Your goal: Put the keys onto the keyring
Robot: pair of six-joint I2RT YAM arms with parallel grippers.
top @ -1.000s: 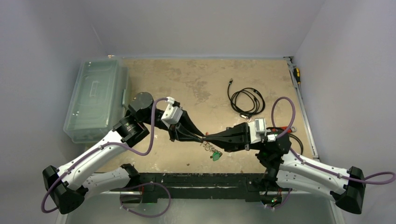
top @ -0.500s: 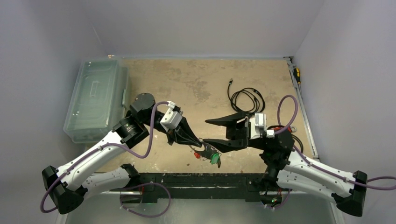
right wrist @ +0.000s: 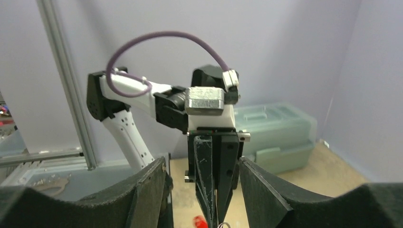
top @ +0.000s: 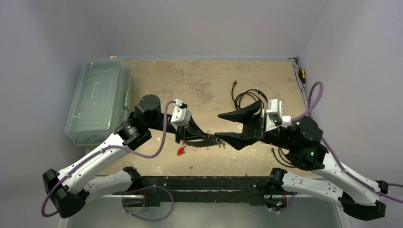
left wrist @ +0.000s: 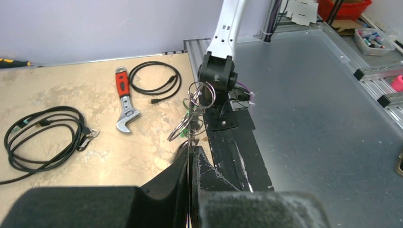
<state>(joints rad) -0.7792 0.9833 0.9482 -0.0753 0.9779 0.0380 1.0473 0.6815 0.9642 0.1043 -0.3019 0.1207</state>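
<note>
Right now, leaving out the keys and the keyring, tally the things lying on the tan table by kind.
Black cables: 2 (big coil, small coil)
Wrench: 1
Screwdriver: 1
Clear plastic box: 1
Total: 5

Keyring [left wrist: 192,97] thin, silver, pinched upright in left gripper [left wrist: 190,154]; green key [left wrist: 194,124] tucked among loops; red key [top: 180,152] dangling below.
</note>
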